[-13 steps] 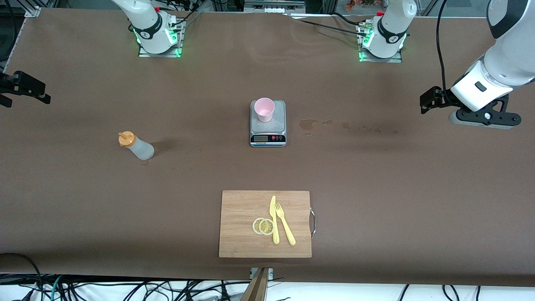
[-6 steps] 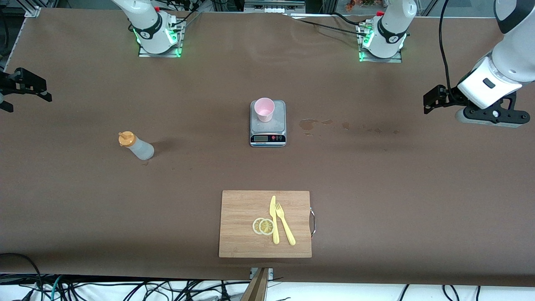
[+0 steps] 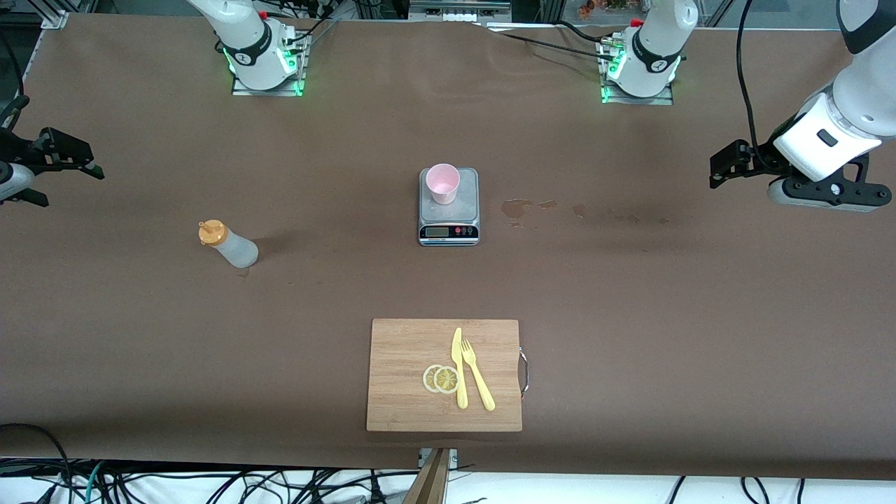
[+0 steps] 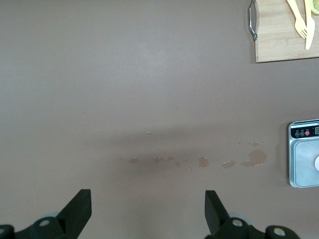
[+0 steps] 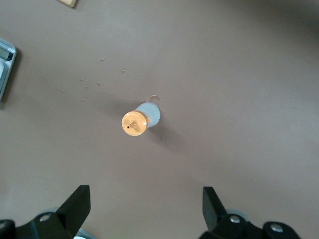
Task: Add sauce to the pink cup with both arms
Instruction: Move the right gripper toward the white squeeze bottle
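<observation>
Now the bottle (image 3: 229,243) with the sauce is standing upright on the table (image 3: 630,294), well apart from the scale (image 3: 449,206), toward the right arm's end, with its orange cap (image 5: 133,124) on. The cup (image 3: 442,183) is sitting on the scale's plate and is looking empty. Nearer to the camera than the scale, a board (image 3: 406,378) is carrying a knife (image 3: 458,367), a fork (image 3: 477,374) and two lemon slices (image 3: 441,379). Some stains (image 3: 518,207) are lying just beside the scale, toward the left arm's end.

Compared with a second ago, the right gripper (image 5: 144,209) is coming in from the table's edge toward the bottle; its jaws are standing wide apart and holding nothing, with the bottle seen between them from above. The left gripper (image 4: 148,211) is holding still, over bare table, also wide open and empty. So the task is only beginning: I judge the right arm is going for the bottle first, and nothing is poured yet.
</observation>
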Available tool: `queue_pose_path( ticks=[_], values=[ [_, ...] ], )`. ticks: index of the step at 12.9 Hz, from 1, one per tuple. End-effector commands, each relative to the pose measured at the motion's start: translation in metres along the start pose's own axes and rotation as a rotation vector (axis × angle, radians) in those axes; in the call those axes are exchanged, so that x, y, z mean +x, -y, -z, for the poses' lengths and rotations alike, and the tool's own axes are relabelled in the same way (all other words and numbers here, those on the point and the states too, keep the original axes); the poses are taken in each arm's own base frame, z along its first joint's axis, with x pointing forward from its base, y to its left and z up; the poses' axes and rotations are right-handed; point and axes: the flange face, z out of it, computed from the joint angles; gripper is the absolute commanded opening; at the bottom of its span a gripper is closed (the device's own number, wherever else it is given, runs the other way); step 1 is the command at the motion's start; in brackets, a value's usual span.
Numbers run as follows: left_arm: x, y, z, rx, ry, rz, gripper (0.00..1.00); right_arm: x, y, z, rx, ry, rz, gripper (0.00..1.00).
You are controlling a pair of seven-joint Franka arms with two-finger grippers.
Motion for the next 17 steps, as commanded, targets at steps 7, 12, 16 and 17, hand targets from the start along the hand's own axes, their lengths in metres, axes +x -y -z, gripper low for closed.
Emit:
queue_pose_path(
  ticks=[7,12,16,17],
  values=[
    [0.000,0.003,0.009,-0.018,0.010,0.007,1.00,-0.018,-0.074,-0.065,0.194,-0.160,0.394,1.00],
    [-0.003,0.005,0.015,-0.011,0.019,0.009,1.00,-0.019,-0.091,-0.124,0.298,-0.261,0.595,1.00],
    [-0.002,0.004,0.018,-0.016,0.013,0.007,1.00,-0.025,-0.121,-0.200,0.405,-0.401,0.771,1.00],
    [-0.002,0.005,0.019,-0.016,0.013,0.009,1.00,-0.029,-0.128,-0.211,0.414,-0.424,0.785,1.00]
  ],
)
